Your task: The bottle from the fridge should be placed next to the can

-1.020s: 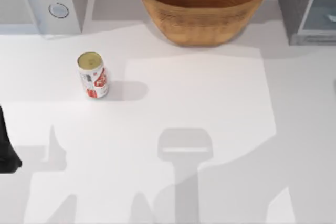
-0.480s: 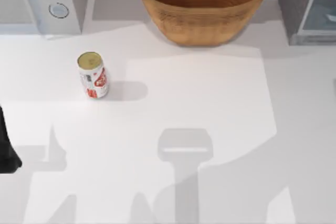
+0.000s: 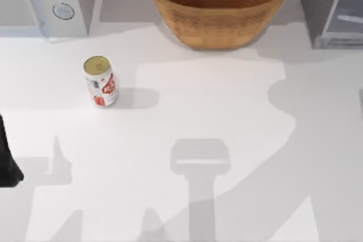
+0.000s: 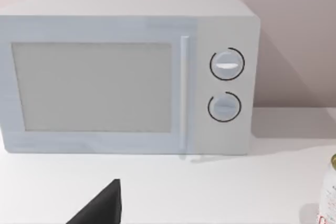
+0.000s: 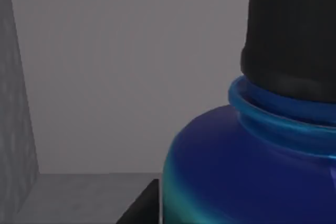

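Note:
The red-and-white can [image 3: 100,80] with a gold top stands upright on the left half of the table; its edge [image 4: 331,195] also shows in the left wrist view. The grey fridge [image 3: 332,7] stands at the back right corner. The bottle [image 5: 247,171] is seen very close in the right wrist view, with its dark blue shoulder and black cap [image 5: 294,30] before grey inner walls. A dark part of my right gripper [image 5: 139,208] sits right beside the bottle. My left arm [image 3: 5,165] is parked at the table's left edge, and a dark part of its gripper [image 4: 102,208] faces the white appliance.
A white appliance with two round knobs [image 3: 42,1] stands at the back left. A large woven basket [image 3: 218,4] sits at the back middle. Arm shadows lie across the table's front and right.
The shadows on the table's right side have shifted, and a rounded shadow now lies in front of the fridge. The can and my left arm have not moved.

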Robot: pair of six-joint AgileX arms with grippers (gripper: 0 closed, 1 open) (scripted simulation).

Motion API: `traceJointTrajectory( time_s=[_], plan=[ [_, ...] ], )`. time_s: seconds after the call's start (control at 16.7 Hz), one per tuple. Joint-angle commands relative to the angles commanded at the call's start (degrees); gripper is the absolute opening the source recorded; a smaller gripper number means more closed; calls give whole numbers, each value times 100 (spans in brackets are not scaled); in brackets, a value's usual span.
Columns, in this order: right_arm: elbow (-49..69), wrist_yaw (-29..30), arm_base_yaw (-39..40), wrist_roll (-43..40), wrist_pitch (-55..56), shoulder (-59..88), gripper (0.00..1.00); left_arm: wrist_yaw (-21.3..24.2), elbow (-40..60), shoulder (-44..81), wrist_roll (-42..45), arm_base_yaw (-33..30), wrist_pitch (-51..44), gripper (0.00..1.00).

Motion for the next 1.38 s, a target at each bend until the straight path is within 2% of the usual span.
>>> traceJointTrajectory(
  time_s=[0.42,0.96,1.14,1.38],
  plan=[
    [-235,-32,-39,8,104,-151,0,0,0,0,0,0,0,100],
    [-3185,-412,-374,21,1204,-1812,0,0,0,0,0,0,0,100],
    [-3635,-482,-448,24,1436,-2168,0,0,0,0,0,0,0,100],
    [-3646,-482,-421,34,1437,-2160,0,0,0,0,0,0,0,100]
  ],
)
